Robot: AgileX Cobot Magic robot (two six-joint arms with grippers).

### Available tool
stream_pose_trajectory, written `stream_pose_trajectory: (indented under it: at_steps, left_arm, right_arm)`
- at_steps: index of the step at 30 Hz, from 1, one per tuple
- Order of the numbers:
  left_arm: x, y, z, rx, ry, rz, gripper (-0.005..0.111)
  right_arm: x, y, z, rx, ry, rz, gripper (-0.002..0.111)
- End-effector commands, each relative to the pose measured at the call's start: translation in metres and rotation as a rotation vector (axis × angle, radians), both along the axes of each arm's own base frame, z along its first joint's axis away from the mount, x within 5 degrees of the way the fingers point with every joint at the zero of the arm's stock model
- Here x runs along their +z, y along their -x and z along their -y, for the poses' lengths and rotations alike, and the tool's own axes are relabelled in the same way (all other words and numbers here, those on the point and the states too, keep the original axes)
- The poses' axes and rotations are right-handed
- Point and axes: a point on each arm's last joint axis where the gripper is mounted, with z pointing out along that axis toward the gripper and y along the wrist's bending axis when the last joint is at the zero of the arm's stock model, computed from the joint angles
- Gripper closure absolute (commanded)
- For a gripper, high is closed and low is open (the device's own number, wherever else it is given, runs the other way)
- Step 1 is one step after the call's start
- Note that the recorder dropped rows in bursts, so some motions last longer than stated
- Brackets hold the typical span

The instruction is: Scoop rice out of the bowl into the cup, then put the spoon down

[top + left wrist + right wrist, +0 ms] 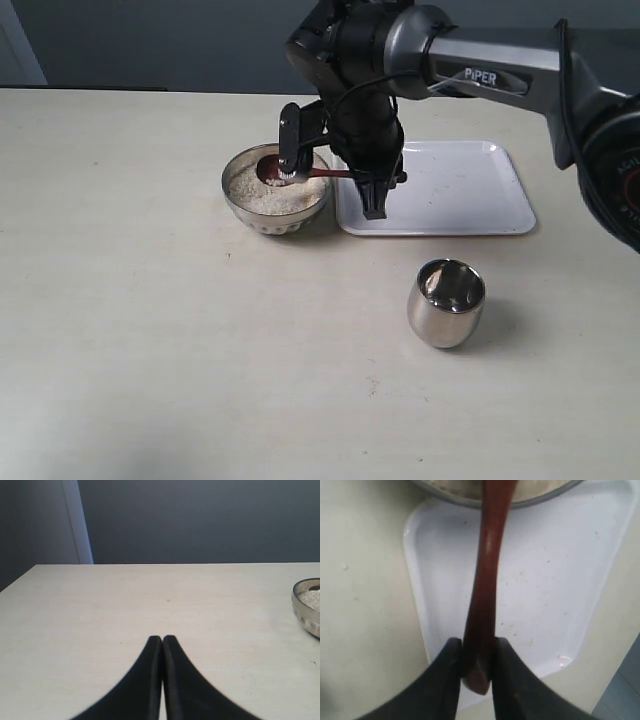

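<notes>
The shiny metal bowl [275,190] holds white rice [260,195] and stands left of the tray. The reddish-brown wooden spoon [330,173] lies level, its oval head [270,168] over the rice at the bowl's far side. My right gripper [372,185] points down and is shut on the spoon handle's end. In the right wrist view the handle [487,570] runs from the gripper [477,647] to the bowl's rim [545,497]. The steel cup [446,302] stands empty, nearer the front. My left gripper [162,639] is shut on nothing; the bowl [306,607] is far to its side.
A white tray [450,190] lies flat right of the bowl, under my right gripper, also in the right wrist view [555,580]. A black part of the right arm's wrist [290,140] hangs over the bowl. The right arm's grey forearm [500,60] crosses the upper right.
</notes>
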Motion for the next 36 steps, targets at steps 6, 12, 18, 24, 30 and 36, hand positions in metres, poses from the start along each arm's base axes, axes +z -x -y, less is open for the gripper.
stream_pose_trajectory:
  at_steps: [6,12,18,24,30,36]
  left_arm:
    - [-0.001,0.0,0.0,-0.007,0.003,-0.001,0.106]
    - [-0.001,0.0,0.0,-0.007,0.003,-0.001,0.106]
    - [-0.001,0.0,0.0,-0.007,0.003,-0.001,0.106]
    - [-0.001,0.0,0.0,-0.007,0.003,-0.001,0.106]
    - [-0.001,0.0,0.0,-0.007,0.003,-0.001,0.106]
    - [-0.001,0.0,0.0,-0.007,0.003,-0.001,0.106]
  right_arm:
    - [0.013,-0.006,0.012,-0.041,-0.036,-0.003,0.109]
    - [0.012,-0.02,0.003,0.053,-0.09,0.127,0.109]
    - [-0.018,-0.023,0.004,0.05,-0.008,0.079,0.109]
    - [-0.026,-0.029,0.0,0.13,0.075,0.157,0.109]
    - [-0.031,-0.037,-0.001,0.215,0.182,0.244,0.109]
    - [-0.033,-0.03,-0.023,0.342,0.205,0.328,0.109]
